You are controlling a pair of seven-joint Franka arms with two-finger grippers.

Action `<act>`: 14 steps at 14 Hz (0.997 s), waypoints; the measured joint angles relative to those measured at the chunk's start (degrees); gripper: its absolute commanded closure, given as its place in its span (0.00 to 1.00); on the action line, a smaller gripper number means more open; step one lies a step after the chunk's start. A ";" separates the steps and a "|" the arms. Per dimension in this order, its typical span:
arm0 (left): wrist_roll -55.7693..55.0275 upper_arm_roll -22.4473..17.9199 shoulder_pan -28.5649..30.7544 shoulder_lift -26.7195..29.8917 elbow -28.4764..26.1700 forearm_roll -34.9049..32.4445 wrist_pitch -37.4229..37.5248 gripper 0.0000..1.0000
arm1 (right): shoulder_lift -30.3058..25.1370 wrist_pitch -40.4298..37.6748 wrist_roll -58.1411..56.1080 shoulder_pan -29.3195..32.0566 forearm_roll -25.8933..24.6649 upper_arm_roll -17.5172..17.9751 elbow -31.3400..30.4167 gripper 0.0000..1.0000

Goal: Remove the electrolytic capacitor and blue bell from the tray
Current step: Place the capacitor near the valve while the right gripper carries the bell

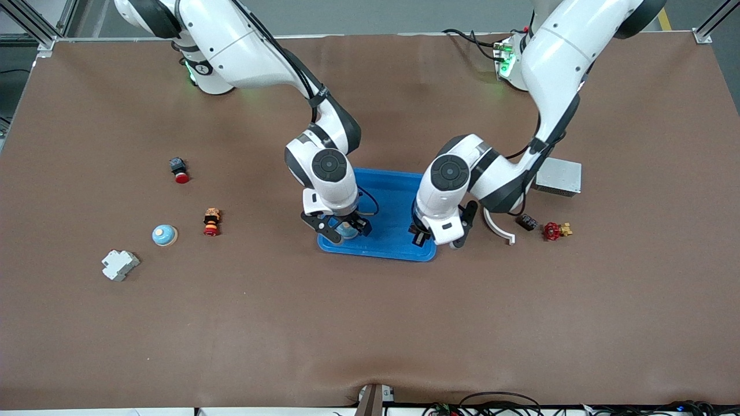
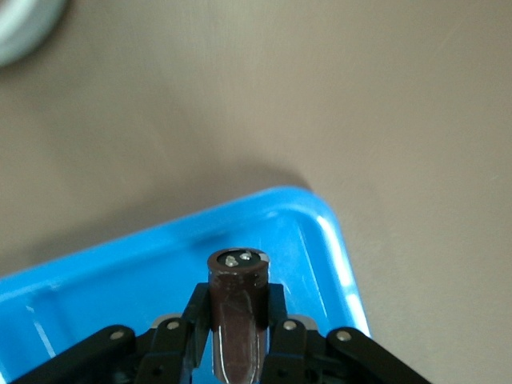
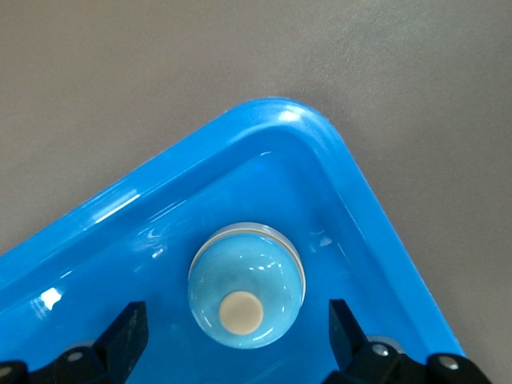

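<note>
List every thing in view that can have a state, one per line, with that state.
left hand: shut on the capacitor, over the blue tray.
capacitor: held in the left hand, terminals showing.
right hand: open, fingers either side of the bell.
bell: resting upright in the blue tray, released.
blue tray: on the table, holding the bell.
second bell: upright on the table, untouched.

both claws crowd blue tray [image 1: 393, 196], table [image 1: 370, 323] open
</note>
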State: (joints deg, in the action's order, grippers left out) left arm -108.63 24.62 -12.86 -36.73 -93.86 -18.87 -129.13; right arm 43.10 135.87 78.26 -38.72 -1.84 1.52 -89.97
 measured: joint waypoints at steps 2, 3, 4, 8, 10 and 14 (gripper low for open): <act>3.20 -0.02 1.85 3.23 0.01 0.00 3.44 1.00 | 0.46 0.02 0.02 -0.02 -0.50 -0.02 0.08 0.00; 5.85 -0.02 3.02 4.74 -0.01 0.00 5.31 1.00 | 0.69 0.04 0.03 -0.04 -0.54 -0.03 0.09 0.00; 9.05 0.02 4.28 6.07 -0.03 0.00 7.21 1.00 | 0.86 0.09 0.07 -0.05 -0.55 -0.03 0.11 0.00; 22.59 0.12 10.66 10.29 -0.42 1.07 15.68 1.00 | 0.92 0.12 0.28 -0.08 -0.59 -0.06 0.18 0.29; 30.89 0.15 15.31 12.08 -1.96 1.24 19.62 1.00 | 0.92 0.13 0.34 -0.09 -0.59 -0.10 0.20 0.92; 45.39 0.20 25.13 13.80 -6.47 1.30 20.27 1.00 | 0.92 0.18 2.40 -0.09 -0.60 -0.20 0.32 1.00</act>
State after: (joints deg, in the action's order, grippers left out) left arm -63.24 24.82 12.27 -22.93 -100.33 -17.57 -108.86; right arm 44.02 136.05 80.66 -38.81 -2.44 1.33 -89.65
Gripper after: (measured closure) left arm 0.674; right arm 0.366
